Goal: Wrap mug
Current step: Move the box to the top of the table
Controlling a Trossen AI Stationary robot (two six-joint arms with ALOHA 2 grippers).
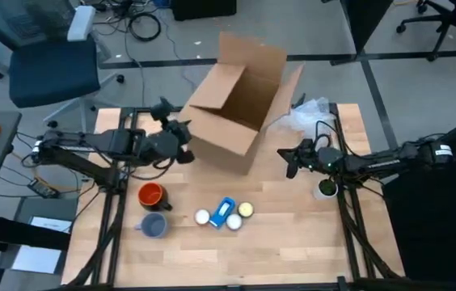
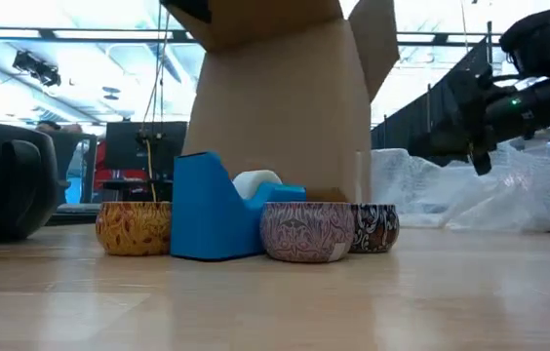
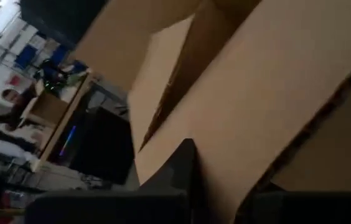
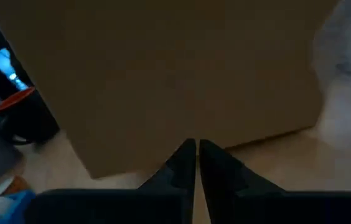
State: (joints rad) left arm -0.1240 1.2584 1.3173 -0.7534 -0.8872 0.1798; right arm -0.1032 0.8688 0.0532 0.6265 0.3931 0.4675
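A red mug and a blue-grey mug stand upright at the near left of the table. A big open cardboard box sits tilted at the far middle. My left gripper is at the box's left side, shut on its cardboard. My right gripper hovers shut just right of the box, its tips facing the box's side wall without touching. The red mug also shows in the right wrist view. Crumpled bubble wrap lies at the far right. My left gripper has a cardboard panel of the box running between its two fingers, with one finger on the panel's outer side. It comes level from the table's left. Which flap or wall this is, I cannot tell.
Three small round tins and a blue tape dispenser lie at the near middle. A small white cup stands under my right arm. Bare wood stretches along the near edge.
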